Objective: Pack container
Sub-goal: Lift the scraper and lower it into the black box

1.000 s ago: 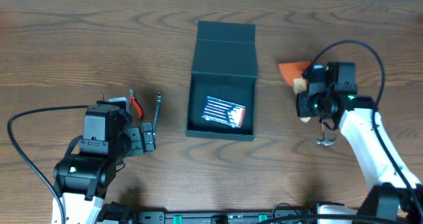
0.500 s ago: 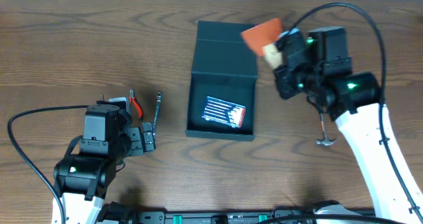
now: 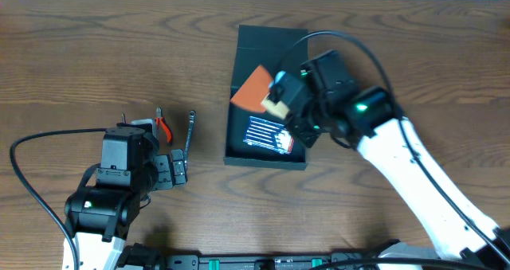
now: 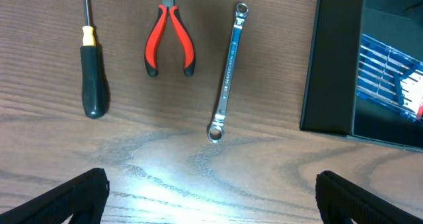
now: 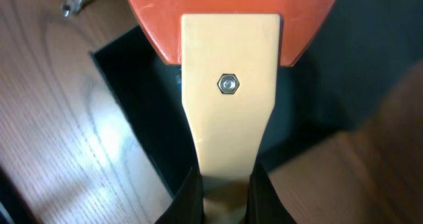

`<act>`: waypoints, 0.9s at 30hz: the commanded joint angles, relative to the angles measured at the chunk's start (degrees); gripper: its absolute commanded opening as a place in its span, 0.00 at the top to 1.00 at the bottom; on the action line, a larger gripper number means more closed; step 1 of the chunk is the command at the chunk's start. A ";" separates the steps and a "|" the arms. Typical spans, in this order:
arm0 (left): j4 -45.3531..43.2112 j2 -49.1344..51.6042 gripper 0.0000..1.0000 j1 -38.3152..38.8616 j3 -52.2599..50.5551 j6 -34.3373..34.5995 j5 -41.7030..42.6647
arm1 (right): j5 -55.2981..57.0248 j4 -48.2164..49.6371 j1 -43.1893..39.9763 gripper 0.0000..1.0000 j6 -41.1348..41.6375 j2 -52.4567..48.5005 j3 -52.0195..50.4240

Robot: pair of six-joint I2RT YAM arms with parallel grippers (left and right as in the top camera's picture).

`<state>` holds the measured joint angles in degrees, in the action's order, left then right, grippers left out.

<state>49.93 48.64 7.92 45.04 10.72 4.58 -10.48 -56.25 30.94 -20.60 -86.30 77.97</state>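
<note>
The container (image 3: pixel 267 160), a dark teal box, stands open mid-table with its lid (image 3: pixel 271 43) folded back. Inside lies a blue and red striped pack (image 3: pixel 263 135). My right gripper (image 3: pixel 285 104) hovers over the box, shut on the tan handle (image 5: pixel 229 118) of a scraper with an orange blade (image 3: pixel 255 88). In the right wrist view the gripper (image 5: pixel 225 191) pinches the handle's end above the container's dark inside (image 5: pixel 132 98). My left gripper (image 4: pixel 213 197) stands open over bare wood, left of the container (image 4: pixel 334 65).
Left of the box lie a silver wrench (image 4: pixel 228 72), red-handled pliers (image 4: pixel 170 42) and a black and yellow screwdriver (image 4: pixel 92 78), all just ahead of the left gripper. The wrench (image 3: pixel 190 131) is the nearest of them to the box.
The right arm has swung left with the scraper, from the table right of the box to above its open inside. The left arm has not moved.
</note>
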 commanded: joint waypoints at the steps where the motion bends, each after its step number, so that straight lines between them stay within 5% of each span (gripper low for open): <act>1: 0.35 -0.09 0.02 -0.24 1.11 0.57 0.39 | 0.20 0.35 2.12 0.99 -1.77 -3.28 1.01; 27: 0.66 -0.09 0.01 -0.24 1.11 0.57 0.39 | 2.97 6.10 1.22 0.99 -1.75 -18.75 0.98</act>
<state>50.39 48.64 7.92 45.04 10.72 4.58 -8.38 -50.68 32.88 -21.61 -105.06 77.97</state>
